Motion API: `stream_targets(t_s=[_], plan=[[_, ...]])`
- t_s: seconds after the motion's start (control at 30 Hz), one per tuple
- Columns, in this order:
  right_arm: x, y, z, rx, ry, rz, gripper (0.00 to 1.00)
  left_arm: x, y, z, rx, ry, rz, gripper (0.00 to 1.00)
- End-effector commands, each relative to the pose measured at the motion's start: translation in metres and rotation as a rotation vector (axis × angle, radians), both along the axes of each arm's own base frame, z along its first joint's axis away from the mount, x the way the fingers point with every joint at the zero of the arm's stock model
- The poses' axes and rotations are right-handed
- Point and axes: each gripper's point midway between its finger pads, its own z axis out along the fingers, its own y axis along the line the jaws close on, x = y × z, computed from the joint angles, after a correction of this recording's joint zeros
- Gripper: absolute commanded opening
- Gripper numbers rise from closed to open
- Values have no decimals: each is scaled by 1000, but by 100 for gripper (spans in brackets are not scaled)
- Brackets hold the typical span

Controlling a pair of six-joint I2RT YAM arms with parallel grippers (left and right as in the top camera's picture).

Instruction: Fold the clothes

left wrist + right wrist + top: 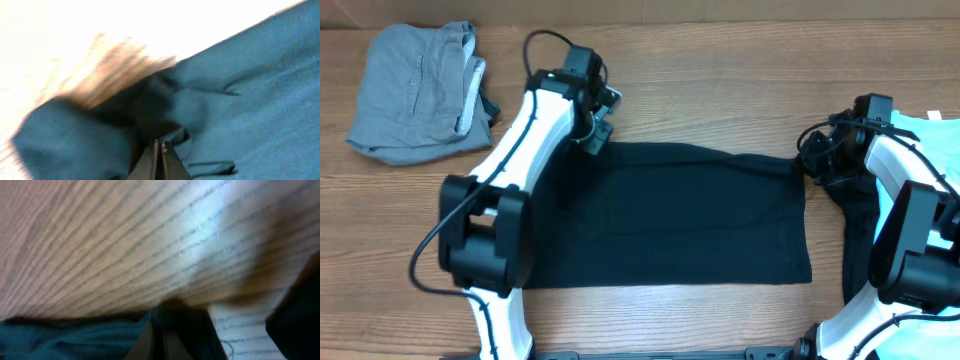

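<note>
Cloth is sitting pinched in the left pincer (160,152), whose two fingers are pressing together on a bunched fold of the black shirt (670,215). In the left wrist view the fabric is looking bluish and blurred, and it is puckering into small creases around the tips. From overhead, this pincer is gripping the shirt at its far left corner, with the white arm reaching across the shirt's left side and hiding part of it.

The right pincer (159,337) is likewise clamping on the shirt – its fingers are meeting on the dark edge of the cloth, right where it is lying against the wood. Overhead, this grip is sitting at the far right corner.

Between the two grips the shirt is lying spread flat as a wide rectangle in the middle of the bench (720,60), its far edge running nearly straight from one pincer to the other.

Further out, a grey garment (415,95) is lying crumpled at the far left corner of the bench, well apart from the shirt. A light blue garment (942,135) is showing at the right edge – partly under the right arm.
</note>
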Motion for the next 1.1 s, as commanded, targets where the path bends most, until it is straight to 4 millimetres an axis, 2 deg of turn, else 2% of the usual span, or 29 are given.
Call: stream_targets(t_s=[0.0,0.17,0.3,0.47,0.83,0.97,1.07], plan=[[13,2,18,21,-74,15,4,11,20,54,5,-126,89,4],[21,5,29,35,-121,48,4,-6,37,55,23,-59,120,4],[29,3,47,11,-167,79,4,-22,43,52,34,5,144,4],[26,0,64,-14,-162,81,4,-38,49,57,41,51,179,4],[8,-2,81,-43,-121,69,4,-61,64,79,44,75,217,4],[-12,-2,83,-50,-53,60,4,-77,66,78,61,140,216,4],[-28,-15,78,-108,28,12,4,-83,67,77,68,162,216,4]])
